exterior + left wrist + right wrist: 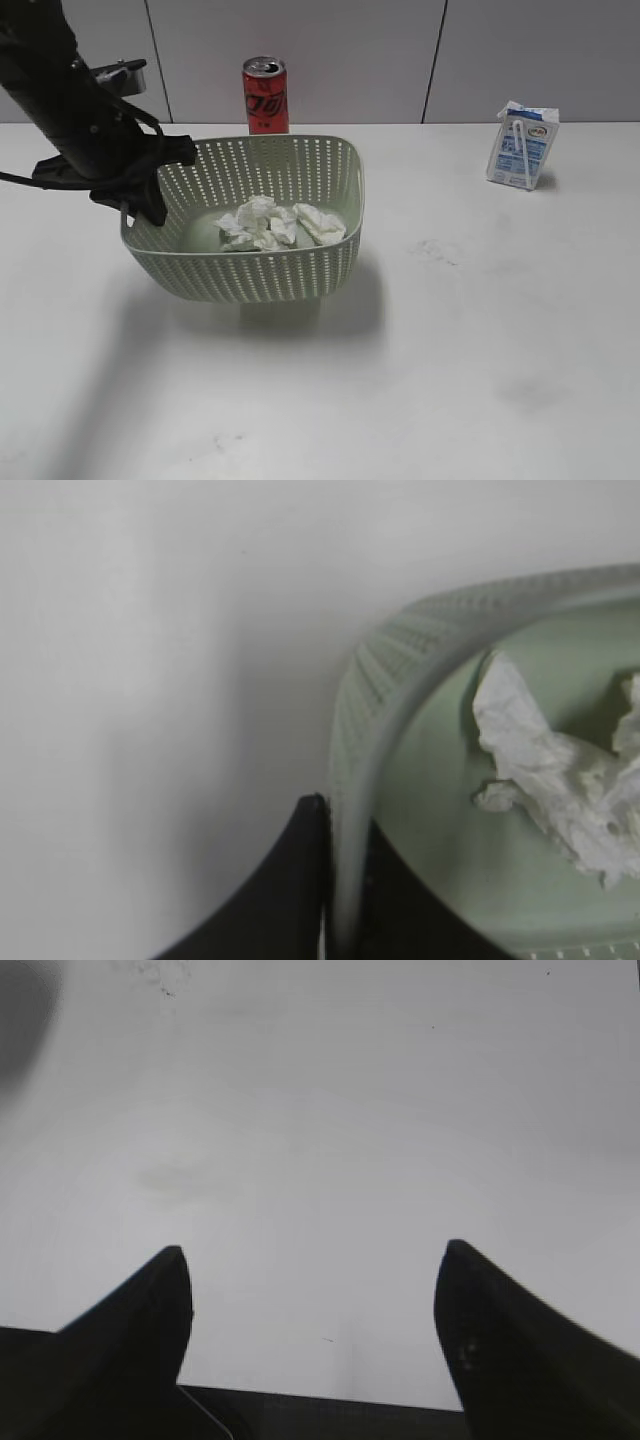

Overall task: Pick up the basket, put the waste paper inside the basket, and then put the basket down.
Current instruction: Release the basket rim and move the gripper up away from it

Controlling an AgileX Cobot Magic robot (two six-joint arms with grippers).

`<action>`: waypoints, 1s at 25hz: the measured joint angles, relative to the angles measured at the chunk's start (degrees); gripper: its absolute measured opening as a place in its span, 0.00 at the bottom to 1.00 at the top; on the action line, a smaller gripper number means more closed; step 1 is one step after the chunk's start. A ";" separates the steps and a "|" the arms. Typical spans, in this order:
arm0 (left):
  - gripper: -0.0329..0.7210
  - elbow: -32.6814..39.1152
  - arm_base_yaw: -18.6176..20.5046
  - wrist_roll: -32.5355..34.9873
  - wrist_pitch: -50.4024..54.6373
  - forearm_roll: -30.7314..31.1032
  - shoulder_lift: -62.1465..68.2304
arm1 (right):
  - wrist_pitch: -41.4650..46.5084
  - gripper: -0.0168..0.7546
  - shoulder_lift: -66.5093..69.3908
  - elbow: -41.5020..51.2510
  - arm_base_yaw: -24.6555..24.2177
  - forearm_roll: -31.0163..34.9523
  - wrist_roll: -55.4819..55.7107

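Basket, one, pale green and slotted, hangs tilted above the white table, its shadow beneath it. Inside lie crumpled wads of waste paper, about four, bunched too tightly for a sure count. Behind the basket stands one red can; well to the basket's right sits one drink carton. The left gripper reaches in from the basket's left and pinches its rim. The right gripper hovers over bare table, fingers spread wide. Open tabletop surrounds the basket in front and to its right.
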 joint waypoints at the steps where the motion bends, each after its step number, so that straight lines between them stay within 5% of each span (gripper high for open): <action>1: 0.05 -0.40 -0.19 -0.75 -0.06 0.45 0.67 | -0.31 0.76 -3.58 1.76 0.00 0.00 0.00; 9: 0.05 -0.51 -0.19 -1.84 -3.28 3.02 4.03 | -1.17 0.76 -24.43 10.53 0.00 0.06 0.00; 17: 0.08 -0.58 -0.19 -1.96 -4.70 3.85 5.86 | -1.86 0.76 -28.08 10.61 0.00 0.06 0.00; 20: 0.27 -0.74 -0.19 -1.96 -4.70 3.73 5.92 | -1.86 0.76 -28.08 10.61 0.00 0.06 0.00; 25: 0.84 -0.91 0.02 -1.96 -3.86 3.55 3.79 | -1.86 0.76 -28.08 10.61 0.00 0.06 0.00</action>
